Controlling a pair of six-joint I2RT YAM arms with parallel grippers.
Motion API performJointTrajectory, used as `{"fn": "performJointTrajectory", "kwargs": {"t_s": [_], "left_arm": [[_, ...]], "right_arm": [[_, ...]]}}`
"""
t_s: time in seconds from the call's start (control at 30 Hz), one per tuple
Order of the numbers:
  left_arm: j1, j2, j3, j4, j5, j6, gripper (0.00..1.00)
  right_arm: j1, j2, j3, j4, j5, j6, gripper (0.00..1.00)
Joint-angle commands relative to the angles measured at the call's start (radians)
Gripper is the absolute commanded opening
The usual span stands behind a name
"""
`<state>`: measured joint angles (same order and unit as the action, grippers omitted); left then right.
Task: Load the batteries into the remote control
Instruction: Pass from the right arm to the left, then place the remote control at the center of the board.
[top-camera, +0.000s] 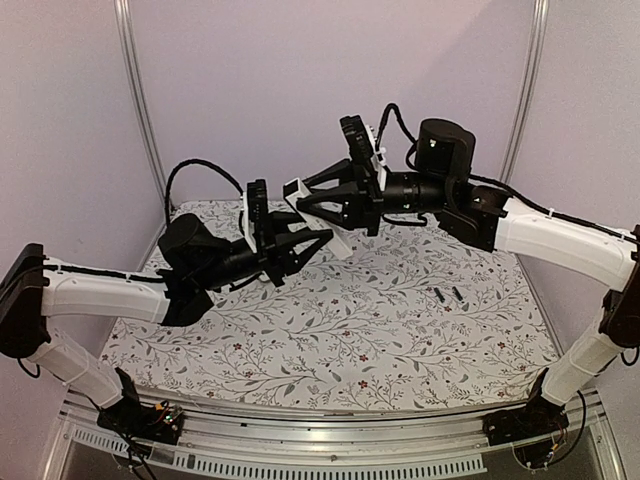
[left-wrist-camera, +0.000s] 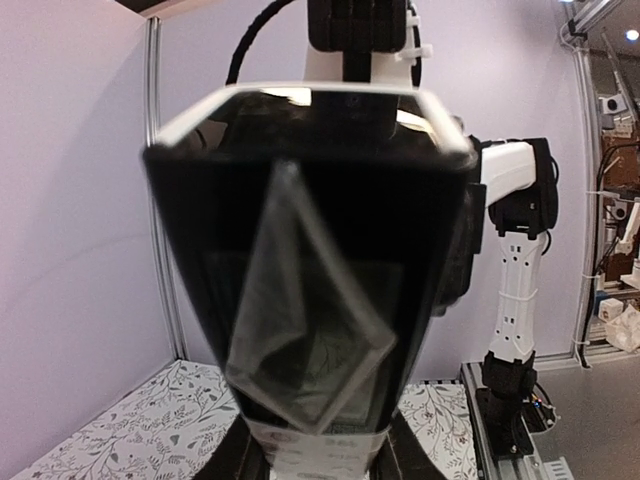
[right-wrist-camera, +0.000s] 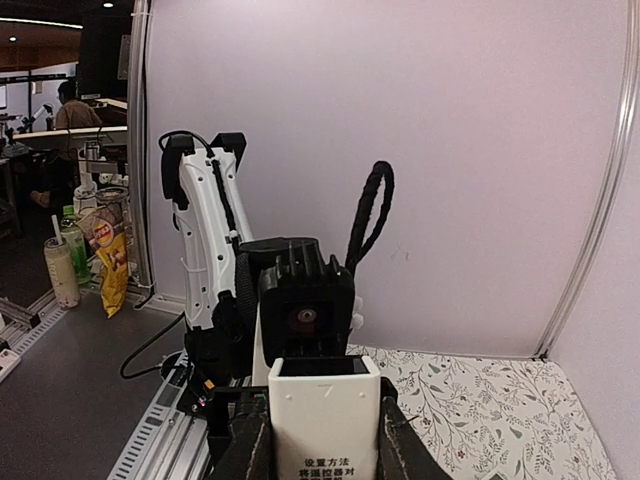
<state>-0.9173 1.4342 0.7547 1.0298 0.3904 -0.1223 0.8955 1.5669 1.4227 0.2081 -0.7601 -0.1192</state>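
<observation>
Two batteries (top-camera: 440, 295) lie on the tabletop (top-camera: 350, 330) below the right arm. They look tiny, light, smooth and likely to roll, so pinch one across its middle. The right claw (right-wrist-camera: 322, 435) is clenched on the white remote (right-wrist-camera: 322, 400), held in midair. The left claw (top-camera: 300, 243) grips it too.

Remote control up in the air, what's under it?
Under the remote control you can see flowery tablecloth. Two batteries lie farther right, not beneath it. The left arm hides some cloth there, so anything on that bit stays unseen.
</observation>
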Motion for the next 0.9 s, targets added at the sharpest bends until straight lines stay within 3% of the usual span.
{"fn": "performJointTrajectory", "kwargs": {"t_s": [0.0, 0.1, 0.17, 0.2, 0.23, 0.4, 0.53, 0.67, 0.73, 0.87], "left_arm": [[-0.007, -0.009, 0.015, -0.032, -0.031, 0.009, 0.07], [-0.007, -0.018, 0.015, -0.06, -0.041, 0.006, 0.0], [-0.006, -0.03, 0.018, -0.094, -0.062, 0.001, 0.0], [-0.007, -0.036, 0.022, -0.117, -0.085, -0.001, 0.0], [-0.006, -0.046, 0.025, -0.154, -0.111, -0.002, 0.0], [-0.001, -0.117, 0.025, -0.362, -0.264, 0.005, 0.0], [0.02, -0.175, 0.072, -0.617, -0.44, -0.029, 0.0], [0.07, -0.186, 0.175, -0.979, -0.648, -0.131, 0.0], [0.121, -0.178, 0.232, -1.212, -0.691, -0.205, 0.0], [0.224, -0.147, 0.311, -1.53, -0.762, -0.314, 0.0]], "right_arm": [[-0.001, -0.037, -0.026, 0.027, 0.04, 0.001, 0.27], [-0.002, -0.041, -0.042, 0.027, 0.073, 0.002, 0.47], [-0.003, -0.049, -0.052, 0.028, 0.111, 0.006, 0.73], [-0.006, -0.053, -0.059, 0.029, 0.13, 0.006, 0.92], [-0.008, -0.059, -0.065, 0.031, 0.147, 0.007, 0.98], [-0.031, -0.099, -0.097, 0.049, 0.259, 0.039, 0.99], [-0.046, -0.132, -0.126, 0.042, 0.381, 0.072, 0.99], [-0.05, -0.152, -0.148, -0.035, 0.532, 0.066, 0.99], [-0.051, -0.148, -0.147, -0.085, 0.591, 0.066, 0.99], [-0.056, -0.141, -0.145, -0.163, 0.662, 0.084, 0.99]]}}
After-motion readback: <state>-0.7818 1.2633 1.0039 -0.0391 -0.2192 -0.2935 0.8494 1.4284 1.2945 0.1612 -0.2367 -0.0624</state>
